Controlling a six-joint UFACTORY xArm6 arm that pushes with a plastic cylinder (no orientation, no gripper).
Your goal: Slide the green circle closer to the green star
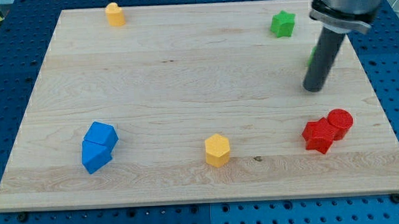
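Now my tip [314, 89] sits near the board's [184, 79] right edge, hiding most of the green circle [313, 55]. Up left waits the green star [283, 24], with bare wood between; red blocks [327, 131] lie below. No jaws, just a rod.

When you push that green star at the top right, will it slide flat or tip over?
The green star looks squat and flat-bottomed, so it should probably slide rather than tip. Its points may make it spin if my tip pushes off-centre. It looks like a small solid block on a smooth wooden board, so it is likely light and easy to move.
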